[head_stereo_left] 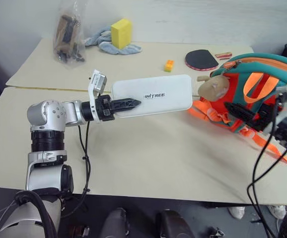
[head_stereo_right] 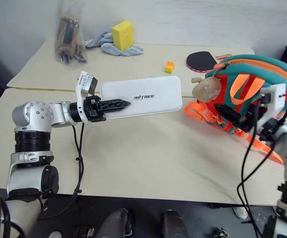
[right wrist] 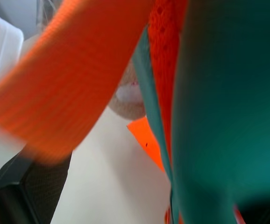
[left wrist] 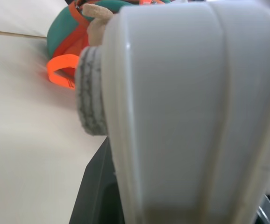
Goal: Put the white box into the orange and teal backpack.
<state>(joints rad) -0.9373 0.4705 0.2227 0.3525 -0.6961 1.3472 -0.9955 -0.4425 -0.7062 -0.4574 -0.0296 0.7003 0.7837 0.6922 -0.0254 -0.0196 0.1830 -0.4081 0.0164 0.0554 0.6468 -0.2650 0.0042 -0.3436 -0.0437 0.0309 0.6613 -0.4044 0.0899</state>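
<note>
Holding the white box [head_stereo_left: 153, 95] level above the table [head_stereo_left: 148, 153], your left gripper [head_stereo_left: 126, 104] has its black fingers clamped on the box's left end, so the free end points right, straight at the orange and teal backpack [head_stereo_left: 257, 89]. That grip leaves the whole length ready to slide in. Over on the right, your right gripper [head_stereo_left: 262, 116] is pressed up against the backpack's near side among the orange straps [head_stereo_left: 255, 82]; its fingers are spread wide, not yet gripping fabric, though it looks placed to prop the bag up. The hamster charm [head_stereo_left: 214, 89] hangs between box and bag. No opening faces the box yet, so you'd likely need the zipper side exposed first.
</note>
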